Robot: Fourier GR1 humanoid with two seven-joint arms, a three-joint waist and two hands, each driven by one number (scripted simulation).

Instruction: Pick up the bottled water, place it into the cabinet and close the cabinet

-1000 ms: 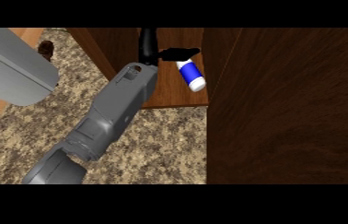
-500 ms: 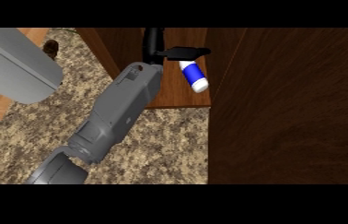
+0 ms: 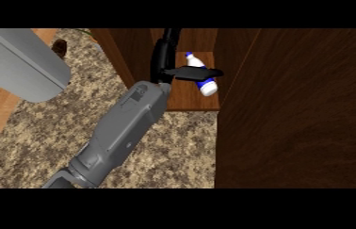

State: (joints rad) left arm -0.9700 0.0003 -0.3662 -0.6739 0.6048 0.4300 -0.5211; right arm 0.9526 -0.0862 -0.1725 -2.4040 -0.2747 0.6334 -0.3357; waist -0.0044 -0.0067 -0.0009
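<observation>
The bottled water (image 3: 204, 82), white with a blue label and a blue cap, lies tilted on the cabinet's wooden shelf (image 3: 188, 101). My left hand (image 3: 165, 53) reaches into the cabinet just left of the bottle. Its fingers point straight inward and its thumb (image 3: 198, 73) stretches across the bottle's middle. The fingers are not curled round the bottle. The cabinet's door (image 3: 292, 110), a tall dark wooden panel, stands open at the right. Only part of a grey object shows, at the upper left; my right hand is out of the picture.
A speckled granite counter (image 3: 42, 143) spreads in front of the cabinet. At the far left edge lies an orange-brown wooden board (image 3: 7, 108). The cabinet's left wall (image 3: 118, 49) rises beside my left arm.
My left hand has drawn back toward me, so its thumb now crosses the bottle. The bottle has stayed in place on the shelf, and its cap now shows.
</observation>
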